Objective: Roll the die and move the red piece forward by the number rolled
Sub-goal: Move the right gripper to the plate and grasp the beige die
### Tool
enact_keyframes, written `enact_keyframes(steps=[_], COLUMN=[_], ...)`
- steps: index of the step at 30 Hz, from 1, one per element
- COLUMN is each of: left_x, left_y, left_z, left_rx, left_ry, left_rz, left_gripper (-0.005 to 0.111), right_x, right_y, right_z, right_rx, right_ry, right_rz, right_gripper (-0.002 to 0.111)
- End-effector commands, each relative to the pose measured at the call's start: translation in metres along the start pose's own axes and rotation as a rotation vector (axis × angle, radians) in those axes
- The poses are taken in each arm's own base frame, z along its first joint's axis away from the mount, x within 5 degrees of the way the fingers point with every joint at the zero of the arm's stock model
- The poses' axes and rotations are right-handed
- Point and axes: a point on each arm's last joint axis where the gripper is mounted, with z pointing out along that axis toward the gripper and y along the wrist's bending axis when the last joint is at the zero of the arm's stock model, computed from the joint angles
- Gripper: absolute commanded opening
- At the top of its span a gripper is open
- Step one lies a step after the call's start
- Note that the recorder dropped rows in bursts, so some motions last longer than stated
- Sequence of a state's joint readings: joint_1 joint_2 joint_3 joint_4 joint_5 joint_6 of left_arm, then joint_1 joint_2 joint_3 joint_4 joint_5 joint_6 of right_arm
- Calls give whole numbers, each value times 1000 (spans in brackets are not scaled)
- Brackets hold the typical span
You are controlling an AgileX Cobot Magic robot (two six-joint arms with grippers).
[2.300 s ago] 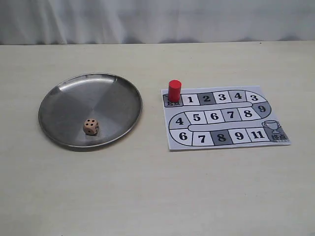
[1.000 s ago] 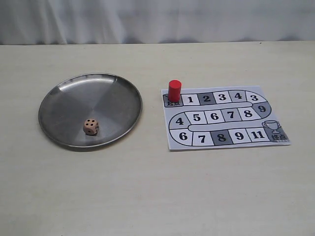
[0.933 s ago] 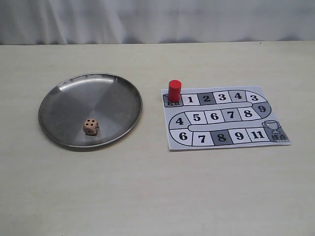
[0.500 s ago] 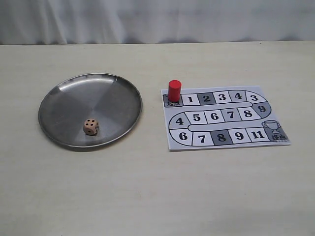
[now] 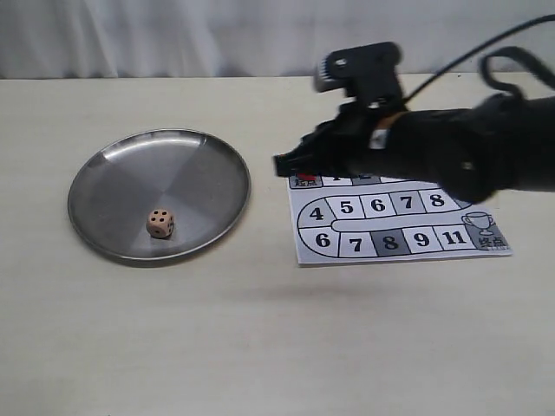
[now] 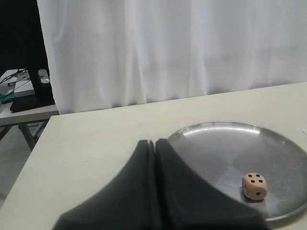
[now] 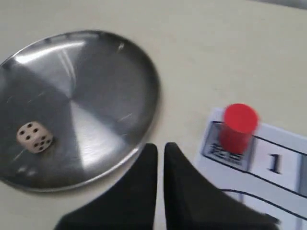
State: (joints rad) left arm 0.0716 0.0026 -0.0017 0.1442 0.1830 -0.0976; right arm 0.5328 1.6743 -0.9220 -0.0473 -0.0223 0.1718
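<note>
Pale bench carries everything. Die rests in near part of steel plate, on left. Paper board lies flat on right, near plate, not touching. Red piece upright on board's start square, beside square 1; mostly hidden by right arm in exterior view. Right end effector hovers between plate and board, clenched to thin slit, gripping nothing. Left end effector clenched, empty, held still well above bench, away from plate. White curtain behind.
</note>
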Motion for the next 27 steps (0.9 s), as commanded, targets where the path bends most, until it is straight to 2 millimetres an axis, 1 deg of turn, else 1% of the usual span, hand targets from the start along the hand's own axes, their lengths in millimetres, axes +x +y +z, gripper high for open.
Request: enact_keyframes(steps=[1, 3, 5, 7, 8, 10, 12, 14, 17, 23, 27], left_x=[0, 0, 0, 0, 0, 0, 0, 0, 0, 0, 0], left_y=[0, 0, 0, 0, 0, 0, 0, 0, 0, 0, 0], left_z=[0, 0, 0, 0, 0, 0, 0, 0, 0, 0, 0], left_rx=[-2, -2, -2, -2, -2, -2, -2, -2, -2, -2, -2], left_ry=[-10, -10, -10, -10, -10, -10, -10, -10, -10, -10, -10], left_rz=[-2, -2, -2, -2, -2, -2, -2, -2, -2, -2, -2], left_gripper=[0, 0, 0, 0, 0, 0, 0, 0, 0, 0, 0], right_x=[-3, -7, -8, -7, -7, -8, -10, -8, -4, 7, 10], right_y=[50, 68, 84, 95, 101, 107, 110, 112, 115, 129, 131], right_z=[46, 63, 80, 97, 105, 117, 128, 137, 145, 150, 153], right_rx=[-74, -95, -111, -121, -127, -130, -128, -126, -127, -150, -158], right_ry=[126, 161, 190, 206, 208, 213, 221, 239, 261, 272, 259], right_rz=[-129, -178, -206, -220, -227, -228, -229, -221, -215, -242, -246], right_gripper=[12, 23, 38, 49, 54, 59, 62, 61, 61, 61, 61])
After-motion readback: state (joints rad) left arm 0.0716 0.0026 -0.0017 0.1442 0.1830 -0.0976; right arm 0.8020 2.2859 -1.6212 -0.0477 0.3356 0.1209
